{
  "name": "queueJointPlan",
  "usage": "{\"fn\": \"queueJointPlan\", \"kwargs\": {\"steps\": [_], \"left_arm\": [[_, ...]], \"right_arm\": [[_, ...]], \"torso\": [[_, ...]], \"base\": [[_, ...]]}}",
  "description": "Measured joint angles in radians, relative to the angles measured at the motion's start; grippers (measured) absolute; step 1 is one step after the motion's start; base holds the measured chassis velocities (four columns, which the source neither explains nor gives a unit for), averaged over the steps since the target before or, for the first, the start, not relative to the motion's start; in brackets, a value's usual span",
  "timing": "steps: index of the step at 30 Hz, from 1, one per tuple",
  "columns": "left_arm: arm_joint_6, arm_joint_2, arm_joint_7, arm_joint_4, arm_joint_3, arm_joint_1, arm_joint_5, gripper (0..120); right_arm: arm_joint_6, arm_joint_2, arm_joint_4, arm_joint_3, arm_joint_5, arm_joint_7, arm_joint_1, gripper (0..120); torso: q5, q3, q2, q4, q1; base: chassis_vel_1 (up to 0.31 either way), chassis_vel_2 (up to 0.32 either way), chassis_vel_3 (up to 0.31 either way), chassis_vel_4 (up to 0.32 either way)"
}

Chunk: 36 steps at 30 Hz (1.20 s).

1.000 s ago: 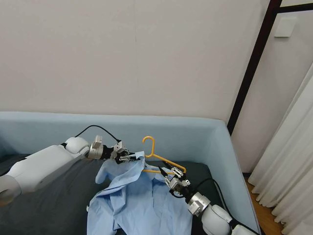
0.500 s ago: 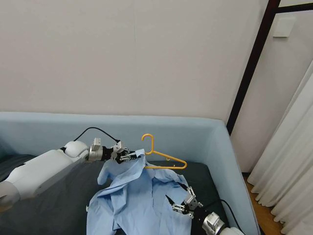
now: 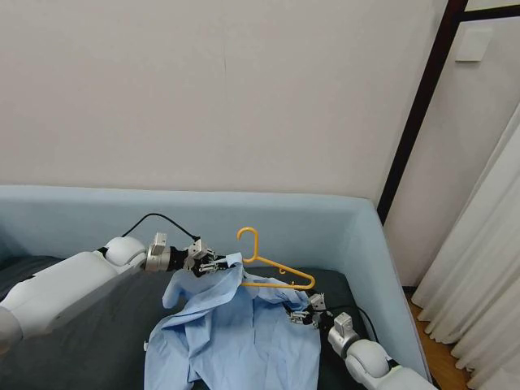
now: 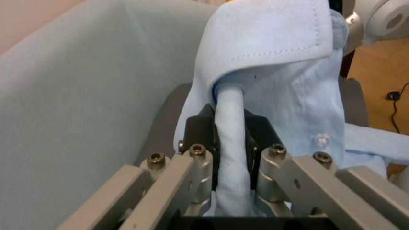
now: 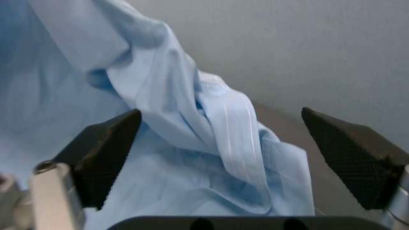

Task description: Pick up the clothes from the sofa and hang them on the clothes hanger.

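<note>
A light blue shirt [image 3: 236,333] lies bunched on the sofa's dark seat [image 3: 89,325], its collar lifted. My left gripper [image 3: 208,263] is shut on a fold of the collar [image 4: 230,158]. An orange hanger [image 3: 272,272] stands hook-up at the collar; its left end is hidden under the cloth and its right end pokes out free. My right gripper [image 3: 302,317] hovers low by the shirt's right shoulder, below the hanger's free end. It is open, fingers [image 5: 102,158] spread wide, with a shirt fold [image 5: 217,129] just ahead and nothing held.
The sofa's pale blue backrest [image 3: 341,231] and side wall [image 3: 390,284] close in the seat behind and to the right. A dark door frame [image 3: 414,122] and white curtains [image 3: 487,284] stand further right. A plain wall rises behind.
My right gripper left the hanger's lower bar and came down by the shirt's right shoulder. The hanger's free end swung slightly right. My left gripper kept its hold.
</note>
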Motion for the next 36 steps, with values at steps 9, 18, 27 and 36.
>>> {"fn": "queueJointPlan", "kwargs": {"steps": [9, 18, 27, 36], "left_arm": [[-0.002, 0.011, -0.011, -0.027, -0.013, 0.017, 0.0, 7], [-0.01, 0.03, -0.031, -0.047, -0.029, 0.05, 0.004, 7], [-0.011, 0.032, -0.035, -0.055, -0.06, 0.074, 0.01, 7], [-0.01, 0.022, -0.032, -0.037, -0.092, 0.118, 0.028, 7]], "right_arm": [[0.011, 0.039, -0.098, 0.012, -0.031, 0.005, 0.006, 70], [0.022, 0.069, -0.157, 0.013, -0.07, 0.023, 0.014, 47], [0.025, 0.089, -0.198, 0.014, -0.073, 0.041, 0.025, 18], [0.031, 0.092, -0.181, 0.002, -0.072, 0.047, 0.023, 0]], "torso": [[0.0001, 0.0, 0.0, -0.0002, 0.0], [0.0, 0.0, 0.0, 0.0002, 0.0], [0.0001, 0.0, 0.0, 0.0, 0.0], [-0.0001, 0.0, 0.0, 0.0001, 0.0]], "base": [[0.0, 0.0, 0.0, 0.0], [0.0, 0.0, 0.0, 0.0], [0.0, 0.0, 0.0, 0.0], [0.0, 0.0, 0.0, 0.0]]}}
